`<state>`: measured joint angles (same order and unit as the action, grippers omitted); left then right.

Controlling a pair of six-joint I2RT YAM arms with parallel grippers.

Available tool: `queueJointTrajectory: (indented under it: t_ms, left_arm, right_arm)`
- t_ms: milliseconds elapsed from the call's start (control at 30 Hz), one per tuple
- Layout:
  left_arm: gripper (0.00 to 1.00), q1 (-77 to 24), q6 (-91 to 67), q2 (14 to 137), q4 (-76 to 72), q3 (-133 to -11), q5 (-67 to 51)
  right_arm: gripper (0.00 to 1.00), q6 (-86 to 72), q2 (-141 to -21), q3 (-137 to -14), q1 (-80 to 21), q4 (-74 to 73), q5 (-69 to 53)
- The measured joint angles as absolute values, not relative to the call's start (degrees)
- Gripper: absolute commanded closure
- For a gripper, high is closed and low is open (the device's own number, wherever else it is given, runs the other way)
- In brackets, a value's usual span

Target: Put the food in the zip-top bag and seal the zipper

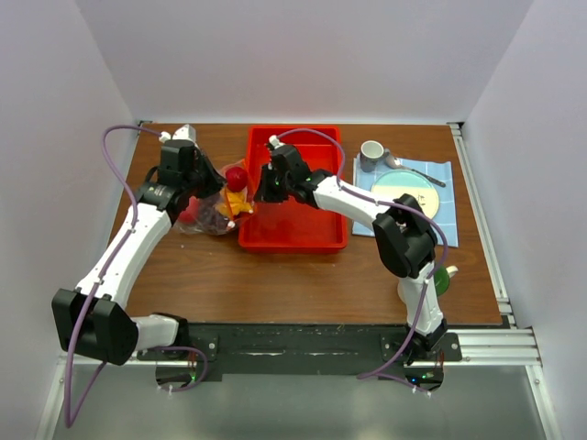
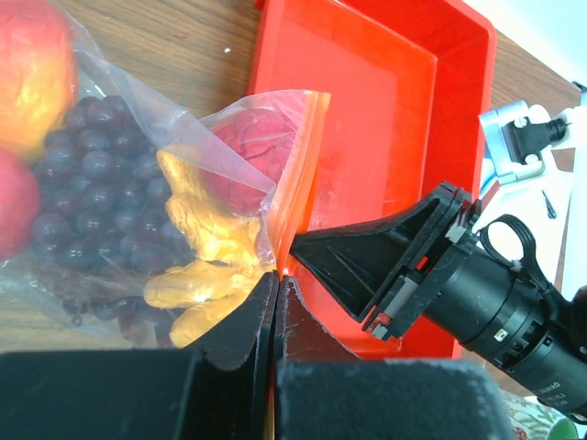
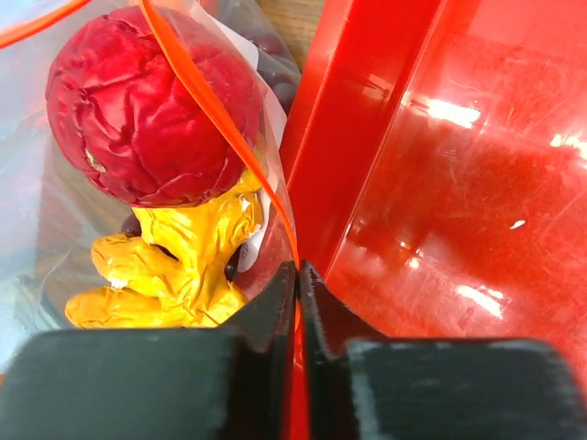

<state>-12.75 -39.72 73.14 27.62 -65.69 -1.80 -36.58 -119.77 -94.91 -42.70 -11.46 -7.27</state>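
The left gripper [image 2: 275,278] and right gripper [image 3: 298,269] both pinch the zipper [image 2: 303,165] of the zip-top bag [image 2: 215,124] tight — tips well apart. Just past the jaws, inside the bag: grapes [image 2: 101,174], a yellow cluster [image 3: 174,266] and a red fruit [image 3: 147,119]. The red tray [image 3: 440,183] flanks the right jaws.

The right gripper [image 3: 297,275] has its jaws pinched together on the zipper [image 3: 215,119] of the zip-top bag [image 3: 41,211]. Inside the bag, a round red fruit [image 3: 147,110] sits on the lumpy yellow cluster [image 3: 174,266]. The red tray [image 3: 321,137] lies just beside the bag.
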Motion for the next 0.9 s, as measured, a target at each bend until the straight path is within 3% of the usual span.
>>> queueJointTrajectory:
  t_ms: [467,900]
  left_arm:
    - [0.99,-9.98,-37.82,66.13,32.49,-65.69,8.62]
    - [1.00,-9.37,-36.05,66.74,36.82,-68.55,9.65]
  right_arm:
    - [1.00,-34.33,-119.87,-114.69,-46.24,-24.08,-8.73]
    - [1.00,-31.90,-126.04,-131.63,-48.69,-33.12,-8.05]
